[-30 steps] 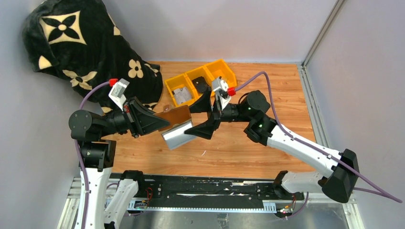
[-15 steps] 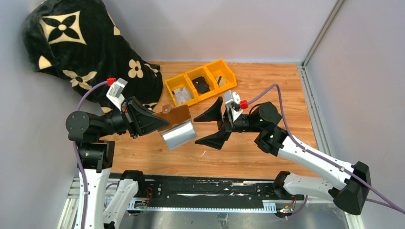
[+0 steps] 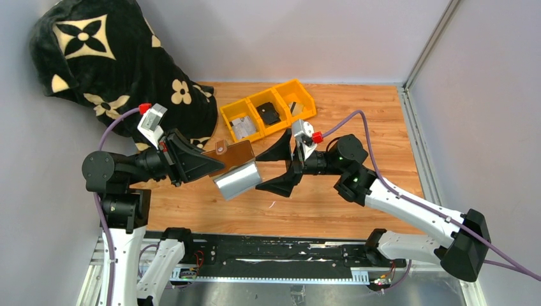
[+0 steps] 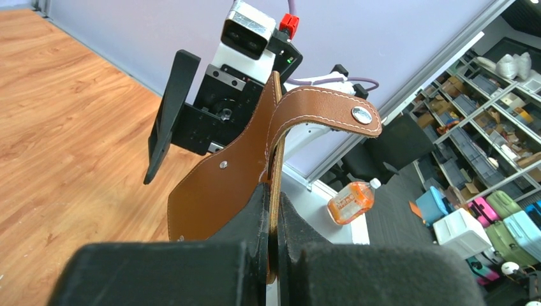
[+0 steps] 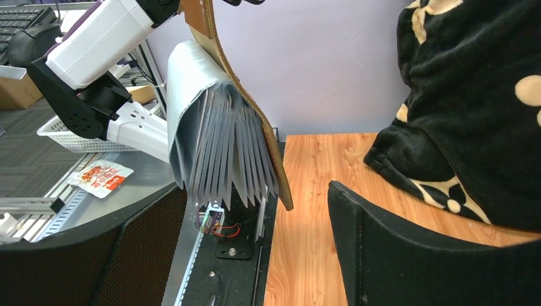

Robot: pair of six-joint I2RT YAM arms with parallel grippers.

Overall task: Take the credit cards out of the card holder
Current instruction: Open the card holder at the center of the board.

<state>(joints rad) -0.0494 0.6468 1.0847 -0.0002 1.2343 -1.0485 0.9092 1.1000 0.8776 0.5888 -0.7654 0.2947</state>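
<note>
Step in hand, as judged: approach for drawing out a card, with nothing gripped by the pulling side yet.

(a) table (image 3: 357, 121): bare wood, ground for all else.
(b) blanket (image 3: 96, 57): black with cream flowers, heaped at far left, apart from the work.
(c) left gripper (image 3: 220, 164): pinched fully together on the brown leather flap of the holder (image 3: 233, 153); holds it raised off the wood, near the table's middle, just in front of the tray (image 3: 226, 121).
(d) right gripper (image 3: 261, 173): spread wide, grasping nothing, fingers flanking the end of the fan that faces it, just beside it.
(e) pockets (image 5: 220, 146): silver leaves, fanned and hanging below the flap.
(f) tab (image 4: 325, 111): unsnapped, curling free above the flap.

Next move, as judged: calls for narrowing the wide jaws, entering at one leaf only, closing on a card's edge and drawing straight along the pocket, away from the left pinch. Calls also for a firm left hold, given thin, flexing leaves.

Counts, large to small: one table; one blanket; two grippers; one tray, three bins; one holder; one tab; two studs (image 4: 362, 115); about ten silver leaves, too tightly stacked for a sure tally; no card seen standing proud of them.
</note>
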